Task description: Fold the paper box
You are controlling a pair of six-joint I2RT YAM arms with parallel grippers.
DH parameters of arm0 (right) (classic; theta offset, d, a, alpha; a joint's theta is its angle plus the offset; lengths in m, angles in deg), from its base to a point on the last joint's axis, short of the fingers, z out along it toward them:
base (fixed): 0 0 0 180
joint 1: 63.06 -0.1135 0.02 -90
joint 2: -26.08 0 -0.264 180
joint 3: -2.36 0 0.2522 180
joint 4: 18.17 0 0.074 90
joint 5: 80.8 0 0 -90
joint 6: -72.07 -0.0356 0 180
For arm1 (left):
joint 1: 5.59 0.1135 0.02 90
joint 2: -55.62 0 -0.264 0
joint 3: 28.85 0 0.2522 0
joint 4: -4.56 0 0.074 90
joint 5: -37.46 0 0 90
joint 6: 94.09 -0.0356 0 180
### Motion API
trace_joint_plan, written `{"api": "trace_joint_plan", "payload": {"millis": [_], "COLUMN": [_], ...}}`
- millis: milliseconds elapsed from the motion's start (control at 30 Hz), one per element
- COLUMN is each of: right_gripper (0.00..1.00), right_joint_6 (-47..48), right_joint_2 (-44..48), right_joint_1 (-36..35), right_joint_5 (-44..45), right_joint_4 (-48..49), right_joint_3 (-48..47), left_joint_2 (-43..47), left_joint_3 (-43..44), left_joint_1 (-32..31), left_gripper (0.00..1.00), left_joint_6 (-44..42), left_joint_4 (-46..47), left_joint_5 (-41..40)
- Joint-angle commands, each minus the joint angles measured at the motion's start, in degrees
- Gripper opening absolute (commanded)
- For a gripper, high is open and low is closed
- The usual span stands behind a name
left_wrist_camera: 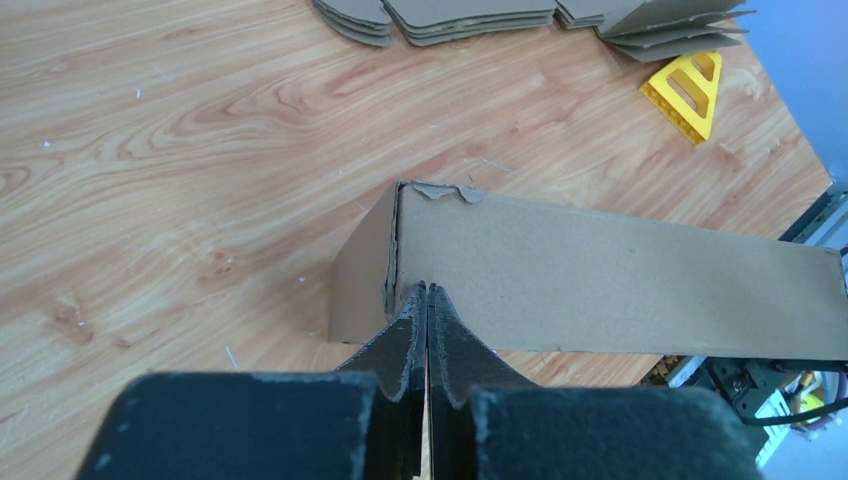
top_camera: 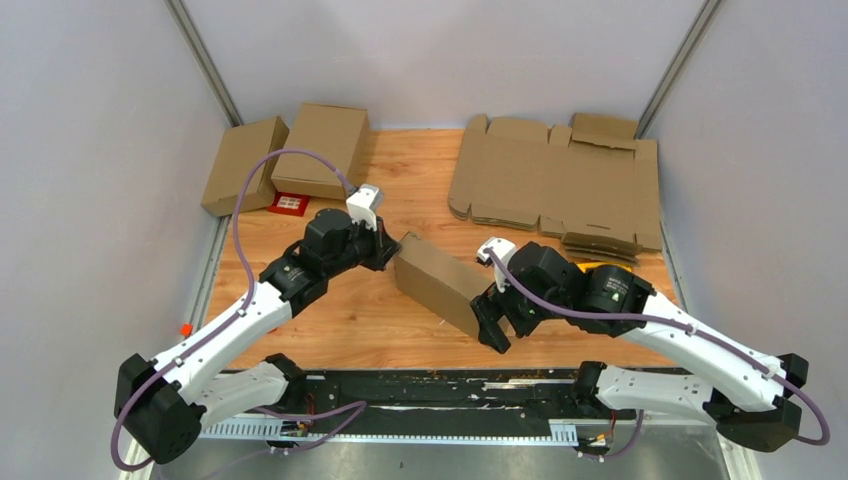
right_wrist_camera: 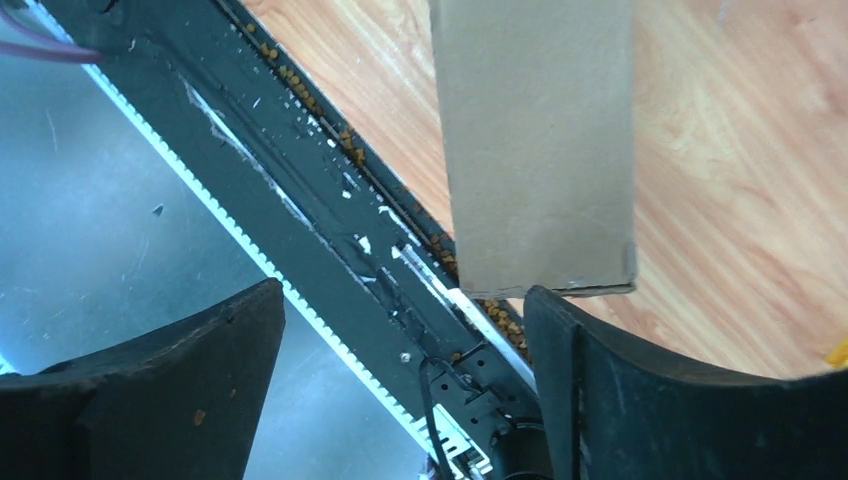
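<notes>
**Carton Formed; End Tab and Set-Down Outstanding**

Far left: two finished cartons (top_camera: pixel 322 150) and one red card (top_camera: pixel 290 204). The left gripper (left_wrist_camera: pixel 427 292), fingers pressed together, bears on the end edge of the one paper box (top_camera: pixel 440 283). The box sits mid-table between the arms, formed into a long, narrow carton. The right gripper (right_wrist_camera: pixel 400 295) stands spread at the opposite end, gripping nothing. Far right: one sheaf of flat sheets (top_camera: pixel 555 185) and one yellow triangle (left_wrist_camera: pixel 688 88). Folding is judged nearly complete; the torn end tab may need tucking.

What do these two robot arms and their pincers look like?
The left arm and right arm have white shells joined by chunky black joints, with a lilac cable looping along each. The left gripper and right gripper each have two matte black, tapering fingers with rough edges.
</notes>
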Motion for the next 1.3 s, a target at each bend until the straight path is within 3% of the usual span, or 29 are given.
{"api": "trace_joint_plan", "payload": {"millis": [0, 100, 367, 667, 900, 1000, 1133, 1267], "right_gripper": [0.94, 1.0, 1.0, 0.99, 0.67, 0.53, 0.5, 0.45], "right_joint_6": [4.19, 6.4, 13.0, 12.82, 11.3, 10.13, 7.67, 4.23], "right_joint_2": [-2.09, -4.68, -13.06, -23.09, -24.97, -25.54, -25.45, -24.08], "right_joint_1": [0.21, 0.18, 0.22, 2.41, 3.58, 3.83, 4.95, 7.49], "right_joint_5": [5.3, 8.45, 16.26, 13.01, 10.86, 10.25, 7.33, 2.0], "right_joint_4": [-1.55, -1.38, 1.14, 6.14, 7.23, 7.56, 8.62, 13.71], "right_joint_3": [-6.87, -9.35, -11.64, -11.66, -12.55, -12.55, -13.81, -15.39], "left_joint_2": [-1.98, -1.82, -2.13, -1.91, 0.73, 3.33, 10.76, 17.87], "left_joint_3": [-2.29, -2.06, -0.4, 0.82, 4.14, 4.14, 5.52, 7.42], "left_joint_1": [-0.09, -0.03, -0.04, -0.09, 1.01, 2.59, 4.41, 5.68], "left_gripper": [0.0, 0.0, 0.0, 0.0, 0.03, 0.14, 0.33, 0.41], "left_joint_6": [-1.43, -1.43, -1.97, -2.37, -5.35, -4.58, -3.05, -4.6], "left_joint_4": [-9.23, -8.85, -9.14, -8.99, -13.52, -13.19, -15.51, -20.15], "left_joint_5": [-0.78, -0.79, -0.1, 2.28, 1.66, 2.92, 0.31, -5.53]}}
